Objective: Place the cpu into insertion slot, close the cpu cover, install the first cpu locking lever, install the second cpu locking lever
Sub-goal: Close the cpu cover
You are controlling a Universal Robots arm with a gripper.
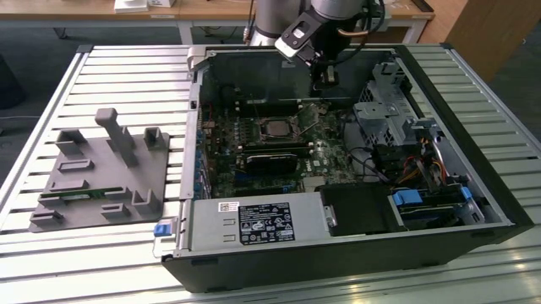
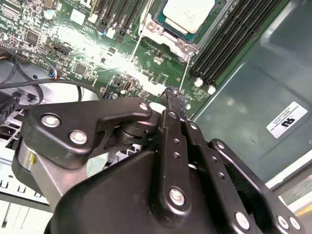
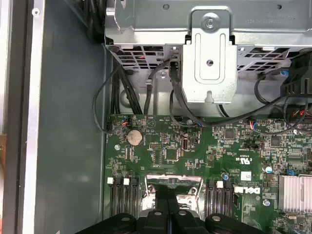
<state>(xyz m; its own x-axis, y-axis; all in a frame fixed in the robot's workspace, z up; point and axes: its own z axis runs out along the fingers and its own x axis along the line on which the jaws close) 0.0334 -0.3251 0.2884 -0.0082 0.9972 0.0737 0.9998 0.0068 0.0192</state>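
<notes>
The cpu [image 2: 187, 13] lies with its pale metal top up in the insertion slot [image 1: 275, 128] on the green motherboard [image 3: 165, 151]. The silver cpu cover [image 2: 170, 41] is open and tilted up away from it. A thin wire lever [image 2: 138, 41] runs along one side of the socket, and another [image 2: 184, 75] leads from its corner towards my fingertips. My gripper [image 1: 325, 79] [image 2: 171, 93] [image 3: 168, 204] hangs inside the case, just beyond the socket and low over the board. Its fingers are shut together and I see nothing held between them.
The open black case [image 1: 473, 158] stands on a slatted table. Inside are a metal drive cage [image 3: 209, 58] with cables, a long black card [image 1: 270, 158], memory slots [image 2: 229, 34], a power supply [image 1: 245, 221] and a heatsink [image 3: 295, 192]. A grey fixture plate [image 1: 101, 171] lies at the exterior view's left.
</notes>
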